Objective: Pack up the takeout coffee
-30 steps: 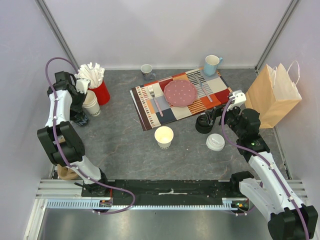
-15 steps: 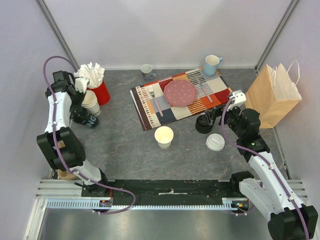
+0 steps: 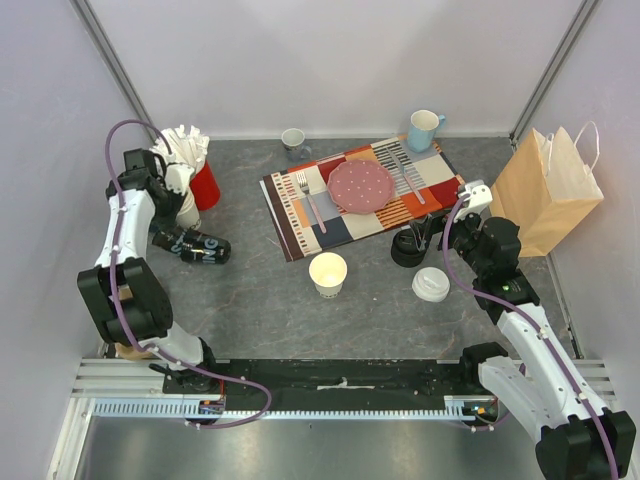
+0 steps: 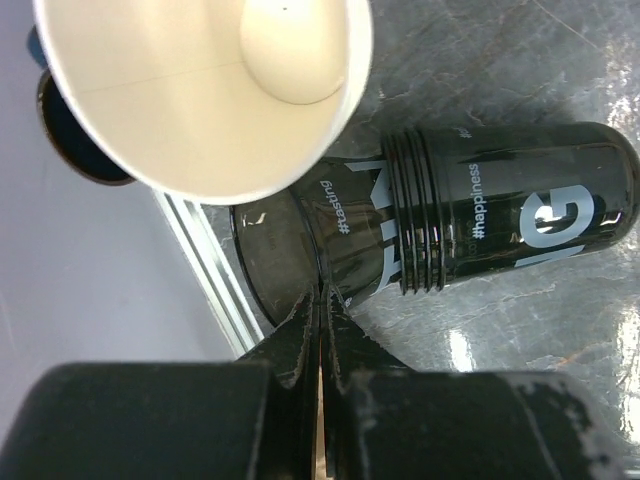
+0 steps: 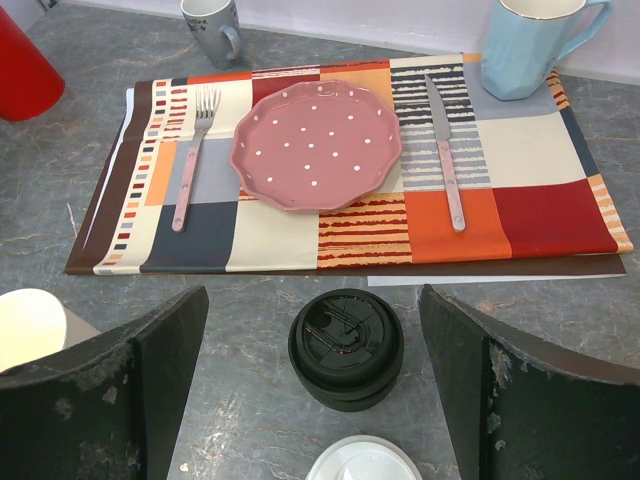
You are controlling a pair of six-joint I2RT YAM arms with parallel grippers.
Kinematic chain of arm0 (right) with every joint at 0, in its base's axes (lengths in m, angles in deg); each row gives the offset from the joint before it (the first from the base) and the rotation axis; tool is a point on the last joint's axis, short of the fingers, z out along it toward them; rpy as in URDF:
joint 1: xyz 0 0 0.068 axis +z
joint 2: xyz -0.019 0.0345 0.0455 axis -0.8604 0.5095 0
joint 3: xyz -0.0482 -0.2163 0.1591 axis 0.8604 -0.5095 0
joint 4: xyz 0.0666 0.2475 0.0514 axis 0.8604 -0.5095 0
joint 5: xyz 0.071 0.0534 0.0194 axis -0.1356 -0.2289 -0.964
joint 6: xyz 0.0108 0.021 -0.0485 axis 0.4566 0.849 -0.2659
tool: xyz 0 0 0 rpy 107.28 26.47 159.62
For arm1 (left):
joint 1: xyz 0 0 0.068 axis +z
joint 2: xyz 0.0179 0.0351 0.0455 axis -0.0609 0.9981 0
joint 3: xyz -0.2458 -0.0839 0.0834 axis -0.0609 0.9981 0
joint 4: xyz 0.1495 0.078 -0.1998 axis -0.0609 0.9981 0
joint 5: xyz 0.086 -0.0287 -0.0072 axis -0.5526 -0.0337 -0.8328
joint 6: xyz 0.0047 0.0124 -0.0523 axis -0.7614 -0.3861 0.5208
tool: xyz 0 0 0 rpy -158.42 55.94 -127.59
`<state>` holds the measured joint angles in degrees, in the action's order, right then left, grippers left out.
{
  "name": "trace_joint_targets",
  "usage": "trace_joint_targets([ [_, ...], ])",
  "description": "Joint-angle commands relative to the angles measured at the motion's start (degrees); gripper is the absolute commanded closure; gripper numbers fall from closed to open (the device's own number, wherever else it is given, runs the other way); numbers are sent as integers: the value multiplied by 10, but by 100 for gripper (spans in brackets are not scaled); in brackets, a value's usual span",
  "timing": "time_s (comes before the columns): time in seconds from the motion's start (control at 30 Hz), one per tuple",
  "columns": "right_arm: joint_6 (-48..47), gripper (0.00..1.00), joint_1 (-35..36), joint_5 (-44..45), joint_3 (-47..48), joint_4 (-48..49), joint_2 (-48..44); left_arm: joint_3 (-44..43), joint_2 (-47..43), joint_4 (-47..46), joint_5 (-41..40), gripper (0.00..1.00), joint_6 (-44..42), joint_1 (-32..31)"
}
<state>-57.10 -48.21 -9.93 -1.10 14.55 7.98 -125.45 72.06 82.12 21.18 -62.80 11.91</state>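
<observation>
The right tool (image 5: 314, 335) stands wide open astride a short stack of black lids. The white lids sit just nearer on the tabletop (image 3: 250, 310), cut off by the right wrist view's bottom edge. The left tool (image 4: 320, 305) is closed at the rim of stacked black cups (image 4: 500, 210) lying sideways; whether it pinches that rim cannot be told.

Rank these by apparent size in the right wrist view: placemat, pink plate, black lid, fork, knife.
1. placemat
2. pink plate
3. black lid, though it sits nearest the camera, which flatters it
4. fork and knife: they look alike, so I leave them unranked
</observation>
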Motion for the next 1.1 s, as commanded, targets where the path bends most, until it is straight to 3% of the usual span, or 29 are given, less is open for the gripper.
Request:
trace_joint_targets([
  [0.0, 4, 5, 2, -10, 21, 11, -9, 5, -23, -11, 2, 98, -17, -9],
  [0.6, 5, 5, 3, -19, 26, 9, -9, 34, -117, -11, -122, 98, -29, -28],
  [0.77, 6, 5, 2, -22, 28, 7, -12, 78, -153, -40, -185, 98, -50, -61],
  [1.07, 5, 5, 3, -26, 30, 3, -14, 112, -203, -44, -224, 98, -69, -104],
])
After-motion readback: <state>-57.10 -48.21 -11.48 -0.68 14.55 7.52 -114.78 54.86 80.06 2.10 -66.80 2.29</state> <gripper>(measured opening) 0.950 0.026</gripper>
